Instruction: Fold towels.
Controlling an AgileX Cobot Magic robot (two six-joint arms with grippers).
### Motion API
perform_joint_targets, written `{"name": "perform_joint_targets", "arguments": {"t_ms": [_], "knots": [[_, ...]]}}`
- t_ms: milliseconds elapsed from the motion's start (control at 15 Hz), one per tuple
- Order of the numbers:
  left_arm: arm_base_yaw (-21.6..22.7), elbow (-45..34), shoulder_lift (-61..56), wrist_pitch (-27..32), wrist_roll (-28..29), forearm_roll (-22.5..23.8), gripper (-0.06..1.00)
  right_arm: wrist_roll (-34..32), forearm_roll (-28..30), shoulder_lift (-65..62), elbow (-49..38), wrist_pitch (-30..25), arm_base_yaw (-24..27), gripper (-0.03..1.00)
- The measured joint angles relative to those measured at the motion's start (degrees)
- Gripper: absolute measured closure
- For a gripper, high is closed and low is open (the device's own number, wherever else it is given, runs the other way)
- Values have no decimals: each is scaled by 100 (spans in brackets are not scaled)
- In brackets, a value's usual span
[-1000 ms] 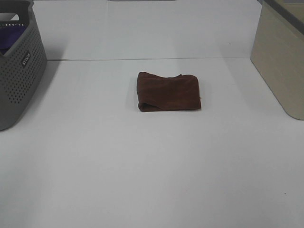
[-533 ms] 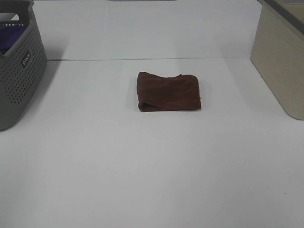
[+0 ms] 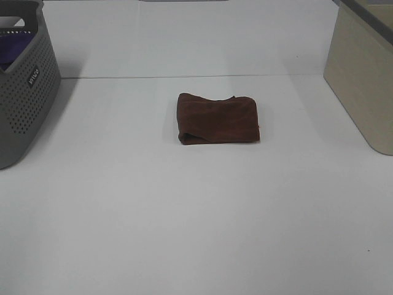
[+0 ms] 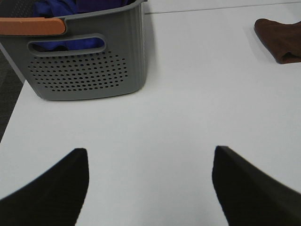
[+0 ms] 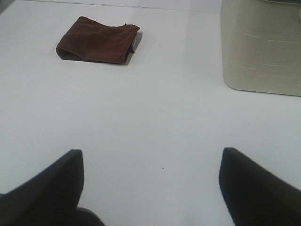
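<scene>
The dark reddish-brown towel (image 3: 218, 118) lies folded into a small rectangle on the white table, a little behind the middle. It also shows in the right wrist view (image 5: 98, 39) and partly in the left wrist view (image 4: 280, 38). No arm shows in the exterior high view. My left gripper (image 4: 149, 186) is open and empty over bare table near the grey basket, far from the towel. My right gripper (image 5: 151, 186) is open and empty over bare table, well short of the towel.
A grey perforated basket (image 3: 24, 92) with a purple cloth (image 4: 70, 7) inside stands at the left edge. A beige bin (image 3: 362, 80) stands at the right edge. A table seam (image 3: 184, 77) runs behind the towel.
</scene>
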State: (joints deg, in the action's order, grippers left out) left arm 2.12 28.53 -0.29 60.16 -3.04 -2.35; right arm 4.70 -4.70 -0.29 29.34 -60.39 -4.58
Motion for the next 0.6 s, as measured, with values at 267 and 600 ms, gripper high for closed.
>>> {"name": "perform_joint_targets", "arguments": {"t_ms": [267, 600], "knots": [[-6, 0, 0, 0, -11, 0, 26, 0, 0, 0, 0, 0, 0, 20], [-6, 0, 0, 0, -11, 0, 26, 0, 0, 0, 0, 0, 0, 20]]}}
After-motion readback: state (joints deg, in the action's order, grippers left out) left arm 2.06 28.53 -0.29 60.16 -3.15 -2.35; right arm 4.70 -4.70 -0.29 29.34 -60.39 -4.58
